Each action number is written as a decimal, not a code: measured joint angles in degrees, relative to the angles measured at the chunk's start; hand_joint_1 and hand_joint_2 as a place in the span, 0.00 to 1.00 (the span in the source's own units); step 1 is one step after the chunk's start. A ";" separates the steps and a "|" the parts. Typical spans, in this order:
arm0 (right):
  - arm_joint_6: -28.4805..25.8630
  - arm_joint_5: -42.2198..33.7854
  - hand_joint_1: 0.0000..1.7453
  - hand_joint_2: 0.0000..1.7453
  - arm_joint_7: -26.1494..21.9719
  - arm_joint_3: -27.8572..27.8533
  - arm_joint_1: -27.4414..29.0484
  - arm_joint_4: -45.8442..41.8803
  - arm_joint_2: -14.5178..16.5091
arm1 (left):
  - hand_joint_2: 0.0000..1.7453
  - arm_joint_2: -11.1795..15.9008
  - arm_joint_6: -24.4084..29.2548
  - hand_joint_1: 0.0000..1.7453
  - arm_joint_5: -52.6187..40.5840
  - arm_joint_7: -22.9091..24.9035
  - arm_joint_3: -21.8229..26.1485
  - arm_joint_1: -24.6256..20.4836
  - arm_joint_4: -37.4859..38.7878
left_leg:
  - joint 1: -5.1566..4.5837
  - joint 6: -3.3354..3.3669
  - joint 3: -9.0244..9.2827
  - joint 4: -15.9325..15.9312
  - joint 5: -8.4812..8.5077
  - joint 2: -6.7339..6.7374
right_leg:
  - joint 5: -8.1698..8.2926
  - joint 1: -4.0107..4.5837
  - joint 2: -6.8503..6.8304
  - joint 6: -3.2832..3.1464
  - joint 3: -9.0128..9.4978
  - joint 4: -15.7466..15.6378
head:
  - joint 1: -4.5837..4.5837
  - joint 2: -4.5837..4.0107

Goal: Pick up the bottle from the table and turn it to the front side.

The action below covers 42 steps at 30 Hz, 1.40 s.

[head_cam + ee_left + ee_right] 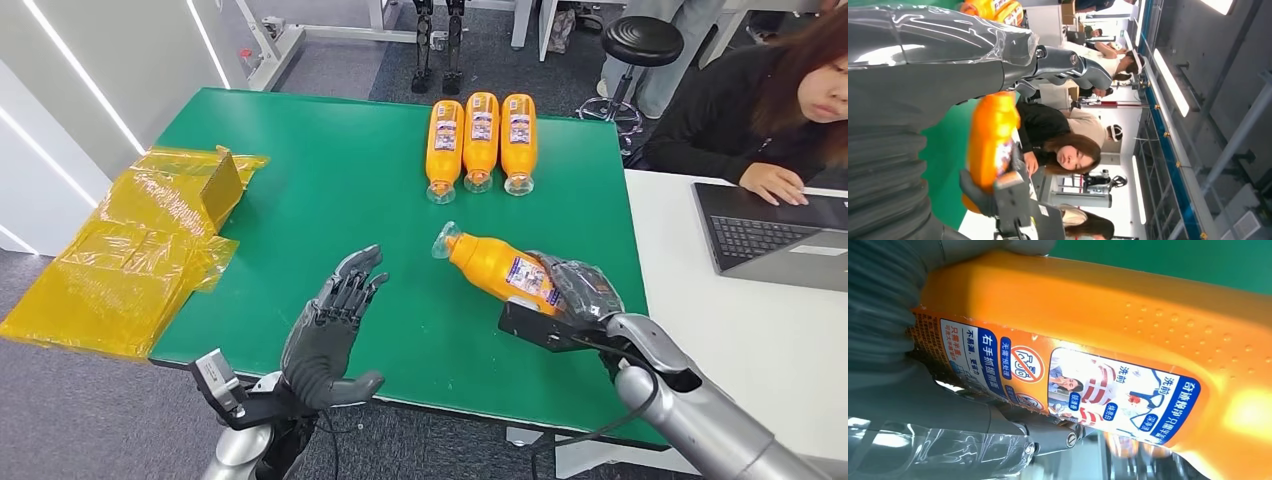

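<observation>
One orange bottle (pixel 497 268) is gripped at its base by the right hand (pixel 580 292), fingers wrapped round it near the surface (pixel 330 190) centre, neck toward ten o'clock, seemingly for turning, while the left hand (pixel 335 325) waits open, empty.

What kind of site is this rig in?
Likely a robotics lab or office test bay: a green-topped table staged with a row of orange bottles, a person at a laptop alongside, and a stool behind.
</observation>
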 joint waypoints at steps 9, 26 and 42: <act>-11.53 10.72 1.00 1.00 -3.01 -10.27 17.43 -15.27 0.33 | 1.00 -0.46 1.64 0.00 -1.38 0.71 0.44 0.09 -0.70 | 0.00 0.03 -0.11 -0.03 -0.04 -0.18 | -0.11 0.00 -0.21 0.01 -0.03 -0.01 | 0.00 0.00; -27.85 23.51 1.00 1.00 -8.77 -8.48 34.21 -21.56 14.66 | 1.00 -3.03 -0.94 0.00 4.42 3.07 -1.73 -4.56 2.55 | 0.00 -0.04 -0.06 -0.07 -0.08 -0.03 | -0.14 0.00 -0.09 -0.02 -0.07 0.01 | 0.00 0.00; -26.98 18.03 1.00 1.00 -11.91 -2.50 31.01 -15.29 20.17 | 1.00 -2.13 -4.68 0.00 9.69 3.41 -8.13 -4.61 2.74 | 0.00 -0.04 -0.07 -0.07 -0.08 -0.02 | -0.14 0.00 -0.09 -0.03 -0.06 0.01 | -0.01 0.00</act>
